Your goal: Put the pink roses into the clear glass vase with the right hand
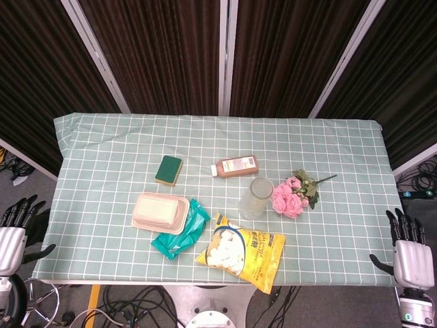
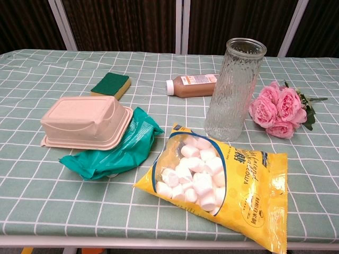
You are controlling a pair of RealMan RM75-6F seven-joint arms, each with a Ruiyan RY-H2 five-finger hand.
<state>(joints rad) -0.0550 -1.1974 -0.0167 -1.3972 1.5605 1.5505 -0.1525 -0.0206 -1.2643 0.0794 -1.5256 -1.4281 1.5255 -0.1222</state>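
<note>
Right now the pink roses (image 1: 289, 197) (image 2: 279, 110) lie on their side on the checked tablecloth (image 1: 341, 150) (image 2: 42, 190), blooms toward the clear glass vase (image 1: 257, 198) (image 2: 233, 87) and stem pointing away to the right and back. The blooms sit just beside the vase on its right; from the chest view I see a small gap between them, so I would not call them touching. The vase stands upright, with nothing in it that I can see.

My right hand (image 1: 410, 249) hangs off the table's near right corner, well apart from the roses. Its fingers point up and apart with nothing in them, so it is released. My left hand (image 1: 15, 229) sits the same way beyond the near left corner, fingers spread and empty. Neither hand shows in the chest view.

Just behind the vase a brown bottle (image 1: 235, 166) (image 2: 193, 84) with a white cap lies on its side. Further left of it lies a green and yellow sponge (image 1: 168, 169) (image 2: 111, 85). In front of the vase, near the table's front edge, a yellow bag of marshmallows (image 1: 242, 251) (image 2: 217, 182) lies flat. To the left of that bag a beige lidded container (image 1: 160, 212) (image 2: 85, 121) rests partly on a crumpled teal bag (image 1: 183, 231) (image 2: 122, 148), which almost reaches the yellow bag.
</note>
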